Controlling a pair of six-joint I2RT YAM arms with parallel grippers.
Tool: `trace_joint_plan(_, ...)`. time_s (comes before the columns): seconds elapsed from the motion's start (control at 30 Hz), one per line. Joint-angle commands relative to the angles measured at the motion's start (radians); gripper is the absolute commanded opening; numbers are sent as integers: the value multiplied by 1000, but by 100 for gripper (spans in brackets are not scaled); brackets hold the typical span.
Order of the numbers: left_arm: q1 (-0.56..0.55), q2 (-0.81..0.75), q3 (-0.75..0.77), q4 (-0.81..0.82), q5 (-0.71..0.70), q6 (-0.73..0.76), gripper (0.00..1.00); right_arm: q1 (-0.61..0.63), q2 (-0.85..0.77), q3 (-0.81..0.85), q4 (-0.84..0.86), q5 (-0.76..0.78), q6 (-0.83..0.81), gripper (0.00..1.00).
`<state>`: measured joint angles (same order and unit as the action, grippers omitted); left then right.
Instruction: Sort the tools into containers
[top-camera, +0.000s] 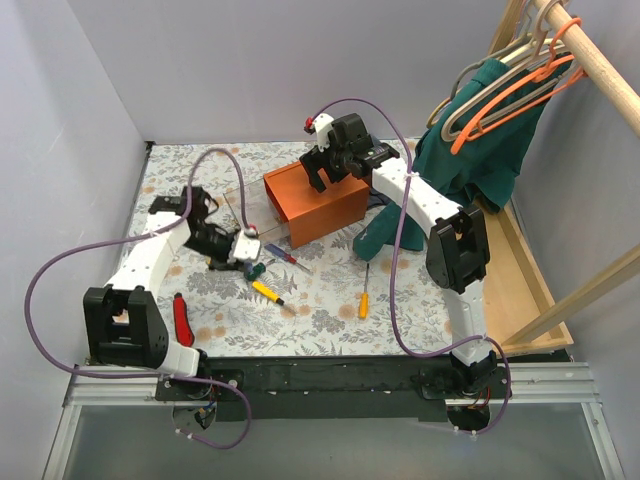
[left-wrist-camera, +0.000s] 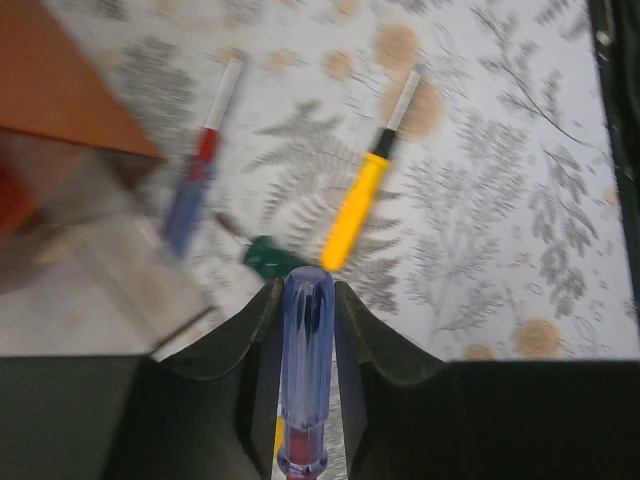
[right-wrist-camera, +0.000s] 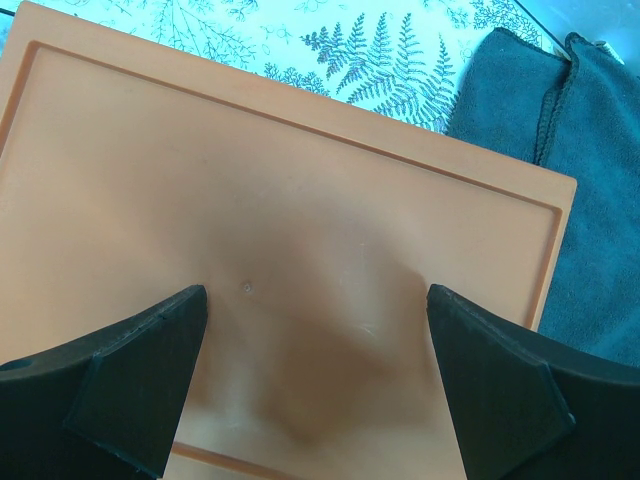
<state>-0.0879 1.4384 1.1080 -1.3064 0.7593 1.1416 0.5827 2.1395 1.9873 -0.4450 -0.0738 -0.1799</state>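
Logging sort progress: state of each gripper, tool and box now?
left gripper: shut on blue-handled screwdriver
right gripper: open above orange box
orange box: top face solid, left side open with clear drawer pulled out
yellow screwdriver: lying loose on table
orange screwdriver: lying loose on table
red-and-blue screwdriver: lying loose on table
red tool: lying loose on table

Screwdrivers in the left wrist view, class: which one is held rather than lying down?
The blue-handled screwdriver: it is clamped in the left tool, while the yellow-handled screwdriver and the red-and-blue screwdriver lie loose on the table.
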Motion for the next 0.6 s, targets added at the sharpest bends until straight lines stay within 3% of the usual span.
trace_joint_plan(0.0,4,-108,219,-77,250,-199,0,-11,43,-56,-162,54,-47,99)
trace_joint_plan(0.1,4,-147,266,30,310,-280,0,-11,46,-67,-161,48,-47,98)
trace_joint_plan(0.23,-15,-130,198,357,272,-408,0,-11,60,-56,-162,46,-47,99)
trace_joint_plan(0.43,-53,-36,190,535,218,-319,0,-11,54,-59,-159,60,-55,99)
trace_joint_plan(0.57,-82,62,231,538,206,-250,0,-11,50,-67,-155,65,-64,99)
